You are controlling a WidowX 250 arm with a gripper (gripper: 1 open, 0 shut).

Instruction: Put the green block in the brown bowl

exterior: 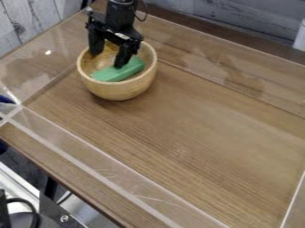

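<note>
Green block and bowl shared the far left part of a wide wooden table fenced by clear panels. Near that corner sat the brown bowl, round and thick-rimmed. Above its far rim hung the black gripper, pointing steeply down, its two fingers spread apart and holding nothing. Inside the bowl lay the green block, tilted, just below the fingertips.

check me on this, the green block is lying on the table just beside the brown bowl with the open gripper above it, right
Not quite. The camera view shows the green block lying inside the brown bowl, not on the table beside it. The rest holds: the gripper is open above it, its fingers reaching down over the bowl's rim.
</note>
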